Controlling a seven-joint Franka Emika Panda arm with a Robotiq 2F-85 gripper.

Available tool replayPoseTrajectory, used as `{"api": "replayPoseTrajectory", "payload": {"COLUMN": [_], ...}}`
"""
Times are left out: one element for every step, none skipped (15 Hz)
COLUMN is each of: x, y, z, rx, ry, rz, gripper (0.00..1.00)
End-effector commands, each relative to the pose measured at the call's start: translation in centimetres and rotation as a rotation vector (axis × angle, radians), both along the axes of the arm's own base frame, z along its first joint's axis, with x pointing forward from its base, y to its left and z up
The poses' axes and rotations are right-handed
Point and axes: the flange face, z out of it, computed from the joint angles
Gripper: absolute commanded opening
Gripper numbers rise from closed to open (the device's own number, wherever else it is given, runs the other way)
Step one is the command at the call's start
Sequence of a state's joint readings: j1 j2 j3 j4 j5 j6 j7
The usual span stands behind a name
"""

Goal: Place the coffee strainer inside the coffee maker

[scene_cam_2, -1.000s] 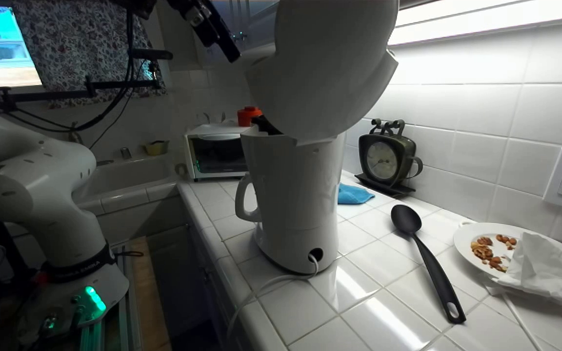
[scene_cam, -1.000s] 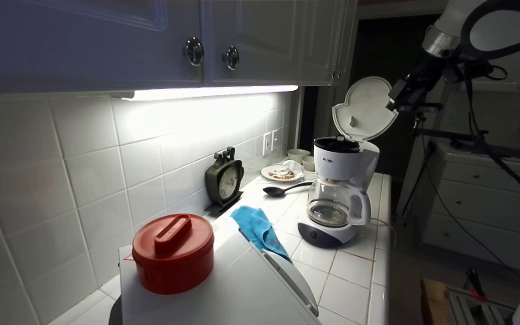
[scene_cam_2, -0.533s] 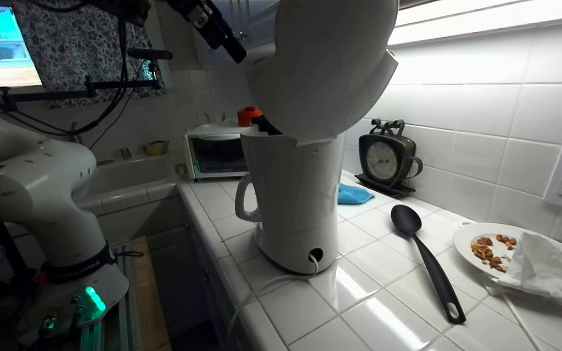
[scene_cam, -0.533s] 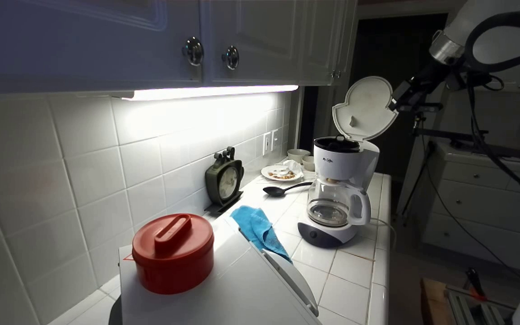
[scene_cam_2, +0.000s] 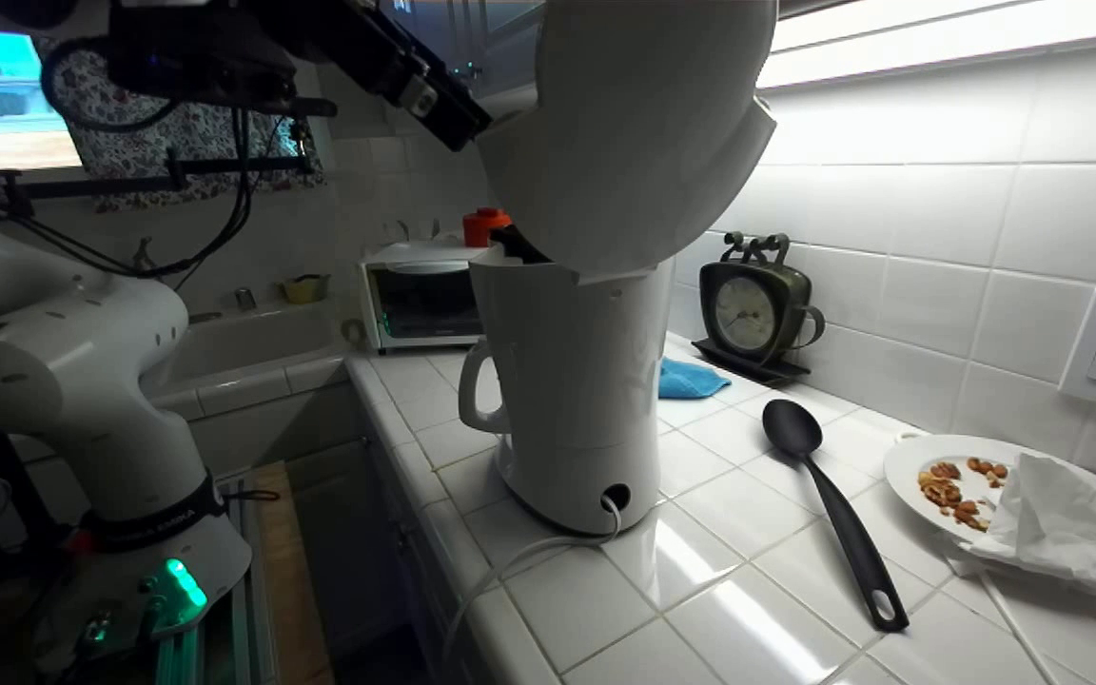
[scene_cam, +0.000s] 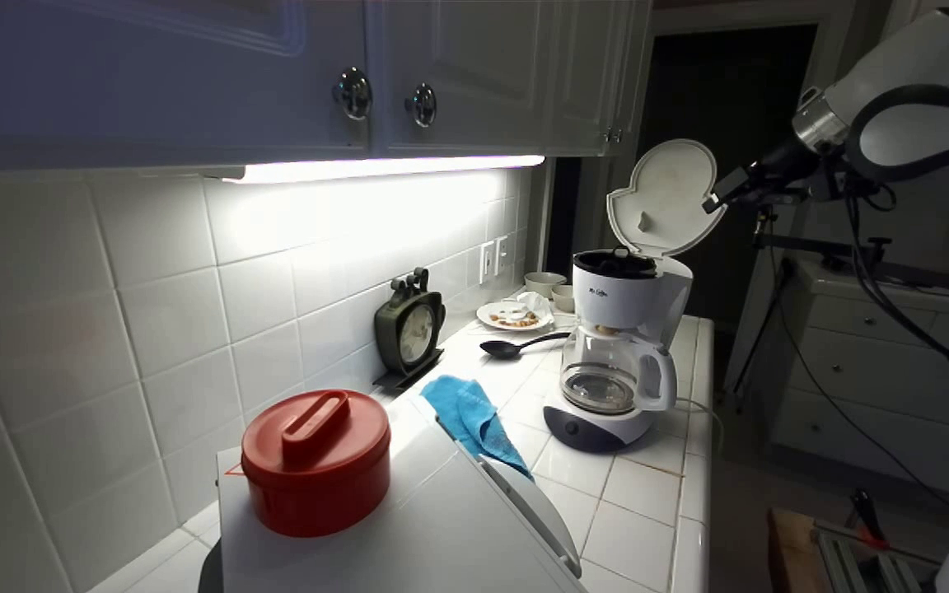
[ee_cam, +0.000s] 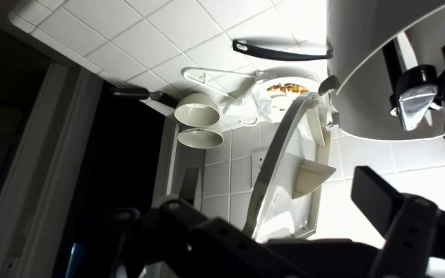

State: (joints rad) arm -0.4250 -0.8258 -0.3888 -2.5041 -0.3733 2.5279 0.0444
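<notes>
The white coffee maker (scene_cam: 614,301) stands on the tiled counter with its glass carafe (scene_cam: 602,371) in place. Its round white lid (scene_cam: 664,193) is hinged up; it also shows in the wrist view (ee_cam: 284,173). The black coffee strainer (scene_cam: 619,263) sits in the machine's open top, with a small loop handle showing; a black bit shows in an exterior view (scene_cam_2: 521,245). My gripper (ee_cam: 284,191) is open and empty, with the lid seen between its fingers. In both exterior views the gripper (scene_cam: 713,203) is high, by the lid's edge (scene_cam_2: 472,133); whether it touches is unclear.
A black spoon (scene_cam_2: 833,504), a plate with nuts (scene_cam_2: 929,457) and a blue cloth (scene_cam: 474,416) lie on the counter. A scale-like clock (scene_cam: 410,329) stands by the wall. A red container (scene_cam: 318,461) is on the white toaster oven (scene_cam: 441,527). Cabinets (scene_cam: 474,74) hang above.
My arm has lowered and tilted flatter. The fingertips have moved slightly down and closer to the raised lid. The coffee maker and strainer have not moved.
</notes>
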Motion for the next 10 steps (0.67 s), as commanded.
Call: {"api": "replayPoseTrajectory", "payload": {"x": [-0.5, -0.2, 0.2, 0.5, 0.9, 1.3, 1.6, 2.0, 2.3, 2.5], "y": [0.1, 0.0, -0.1, -0.2, -0.2, -0.2, 0.0, 0.1, 0.4, 0.7], "z": [-1.2, -1.5, -1.8, -2.1, -2.2, -2.2, -2.2, -2.3, -2.1, -2.1], "rx": [0.006, 0.023, 0.048, 0.074, 0.104, 0.139, 0.161, 0.180, 0.195, 0.207], "ry": [-0.163, -0.208, -0.250, -0.289, -0.327, -0.357, -0.375, -0.383, -0.383, -0.386], "rz": [0.080, 0.098, 0.111, 0.128, 0.141, 0.151, 0.164, 0.179, 0.191, 0.205], "gripper": [1.00, 1.00, 1.00, 1.00, 1.00, 1.00, 1.00, 1.00, 1.00, 1.00]}}
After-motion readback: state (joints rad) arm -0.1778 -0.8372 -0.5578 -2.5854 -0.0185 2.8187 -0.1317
